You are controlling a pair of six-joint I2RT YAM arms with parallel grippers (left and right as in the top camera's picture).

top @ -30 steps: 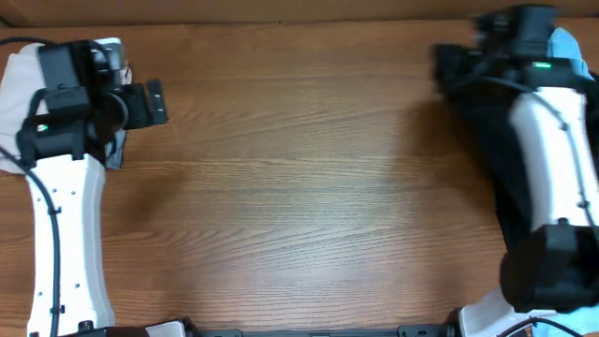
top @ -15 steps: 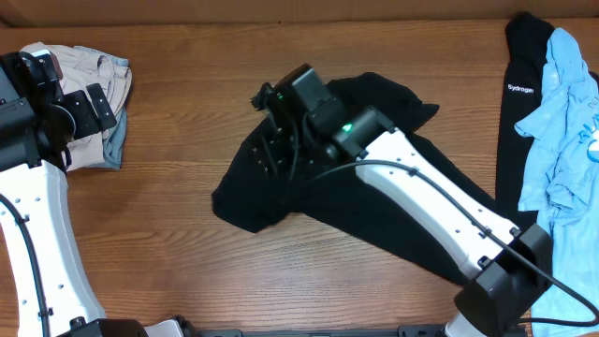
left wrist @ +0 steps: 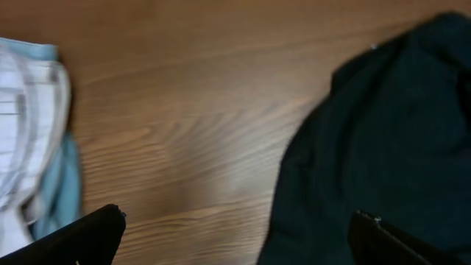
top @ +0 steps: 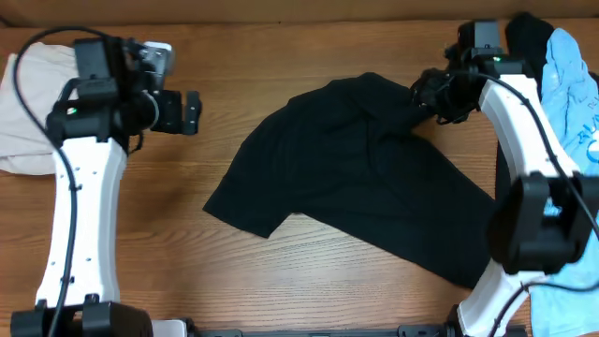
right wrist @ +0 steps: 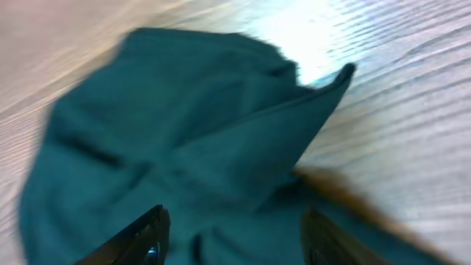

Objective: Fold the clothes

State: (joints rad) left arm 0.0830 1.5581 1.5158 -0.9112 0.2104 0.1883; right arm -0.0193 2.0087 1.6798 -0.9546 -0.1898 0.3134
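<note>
The clothes, a plain black T-shirt (top: 356,178), lie crumpled and partly spread on the middle of the wooden table. My right gripper (top: 421,94) hovers over the shirt's far right corner. In the right wrist view its jaws (right wrist: 235,243) stand apart above the dark fabric (right wrist: 184,132), with nothing pinched between them. My left gripper (top: 194,112) is open over bare wood, to the left of the shirt. In the left wrist view the gripper (left wrist: 235,246) points at the table, with the shirt's edge (left wrist: 383,132) reaching under its right finger.
A beige and white pile of clothes (top: 28,112) lies at the far left and also shows in the left wrist view as pale cloth (left wrist: 29,147). A black garment with white lettering (top: 526,37) and a light-blue T-shirt (top: 573,94) lie at the far right edge.
The black shirt came from the right onto the middle of the table. My right gripper let it go, opened and moved to its far right corner. The left arm shifted right.
</note>
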